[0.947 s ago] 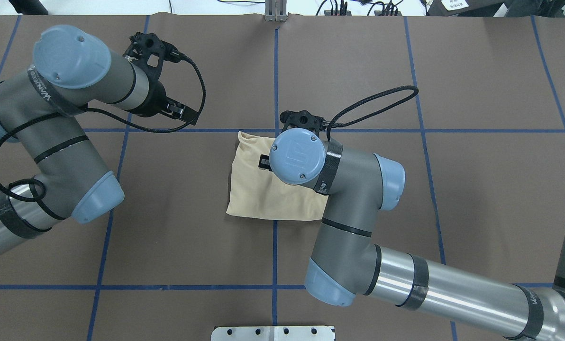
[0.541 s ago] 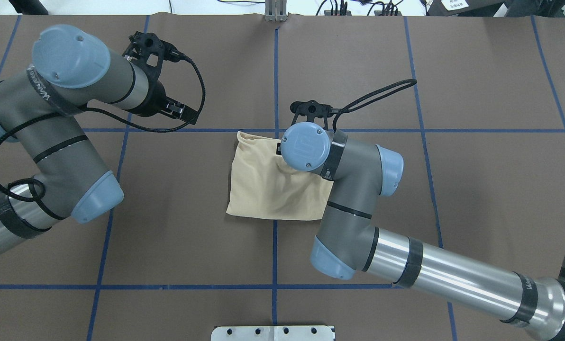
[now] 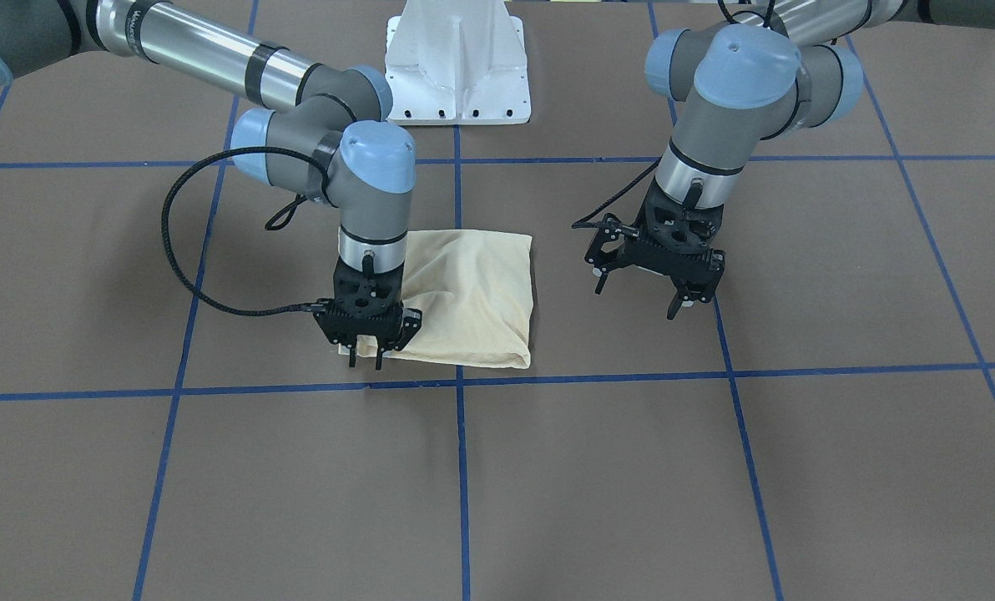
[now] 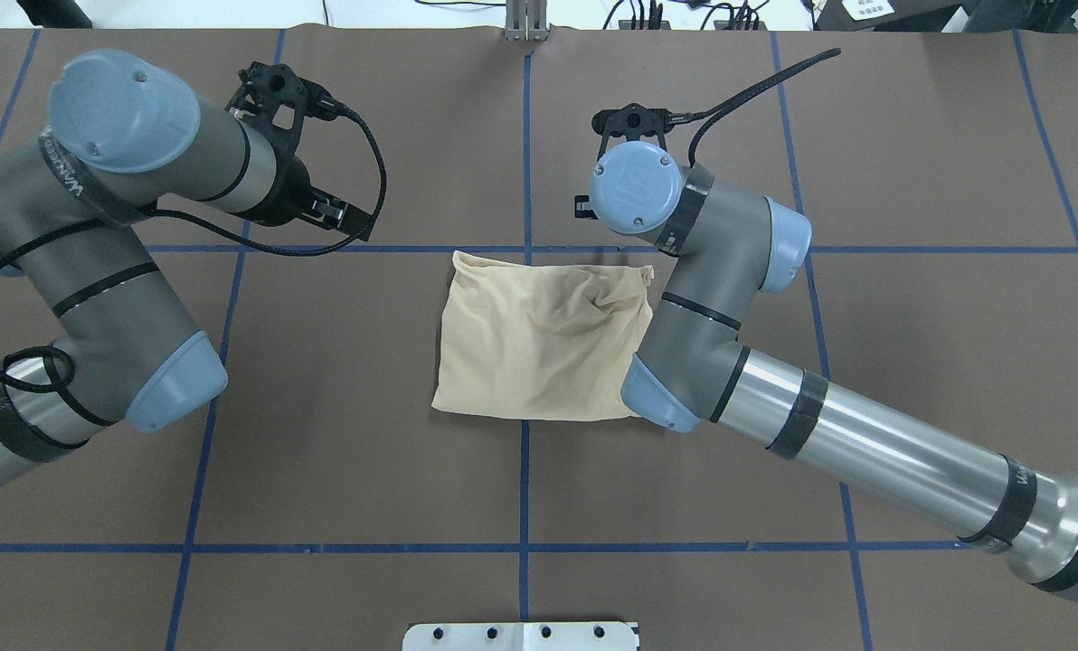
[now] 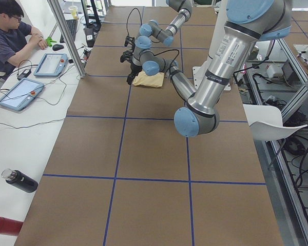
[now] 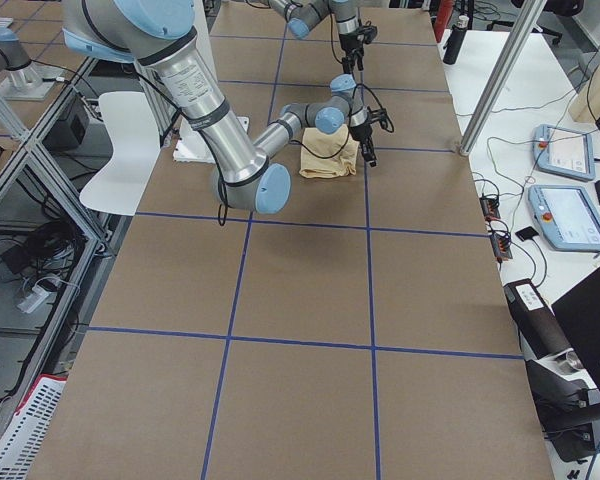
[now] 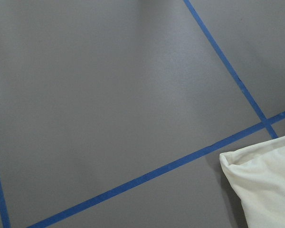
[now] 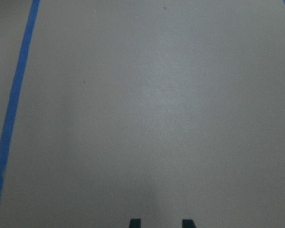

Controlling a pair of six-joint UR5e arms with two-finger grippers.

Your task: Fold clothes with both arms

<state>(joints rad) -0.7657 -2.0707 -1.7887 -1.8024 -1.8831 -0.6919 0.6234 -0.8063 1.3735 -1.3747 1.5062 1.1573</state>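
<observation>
One cloth (image 3: 472, 292) lies flat, left fingers (image 3: 674, 309) and right fingers (image 3: 380, 360) parted.

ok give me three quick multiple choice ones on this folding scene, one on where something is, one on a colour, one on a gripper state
1. Where is the right gripper?
A) at a corner of the cloth
B) inside a box
C) on top of a chair

2. What colour are the tape lines on the table?
A) red
B) blue
C) white

3. How is the left gripper?
A) shut on the cloth
B) shut on a cable
C) open and empty

Answers: 1 A, it stands at the cloth's corner on the operators' side. 2 B, the grid lines are blue on brown. 3 C, its fingers are spread over bare table, apart from the cloth.
</observation>
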